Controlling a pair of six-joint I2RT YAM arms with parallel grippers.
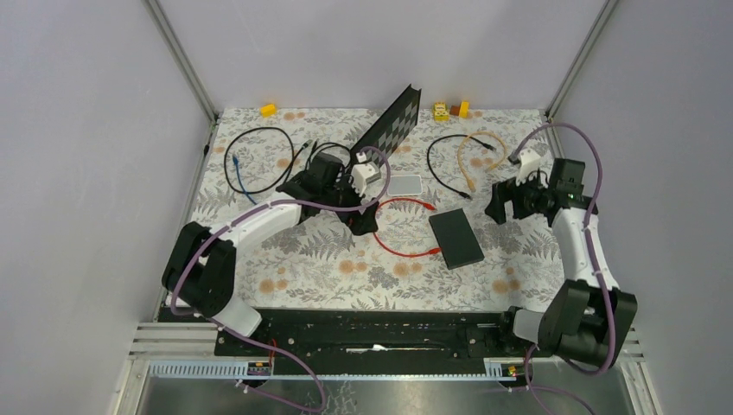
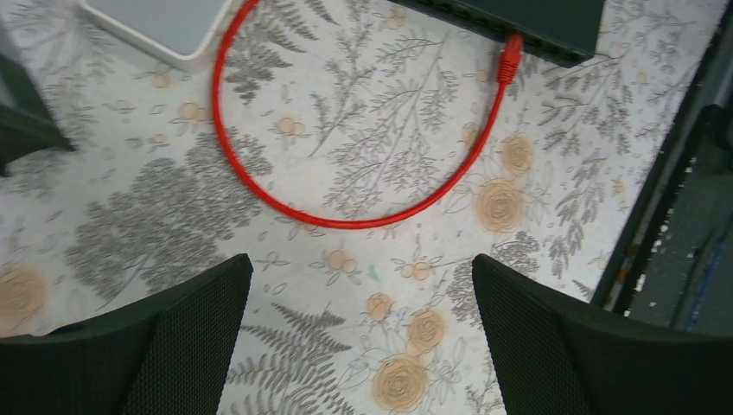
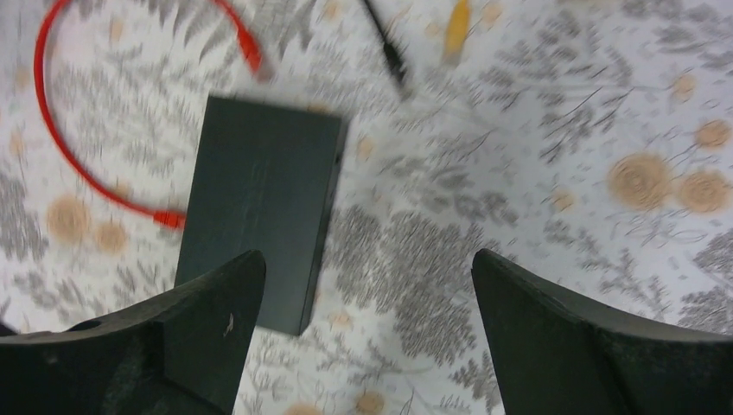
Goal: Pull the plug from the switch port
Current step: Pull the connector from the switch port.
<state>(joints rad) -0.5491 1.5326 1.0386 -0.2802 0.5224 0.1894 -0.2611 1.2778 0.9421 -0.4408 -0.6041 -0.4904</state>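
Lying flat on worktop (image 1: 519,278), switch (image 1: 455,238) is sitting between both arms. Long axis running near-to-far, far end leaning slightly left. Plug (image 2: 510,56) meeting switch's left long edge, close to near corner. Red cable (image 2: 346,222) looping away leftward, its other end lying loose just beyond switch. Left fingers (image 2: 173,346) hovering wide, holding nothing; plug and switch lying ahead of them. Right fingers (image 3: 562,346) hovering wide, holding nothing. Switch lying ahead toward one side, not between them.
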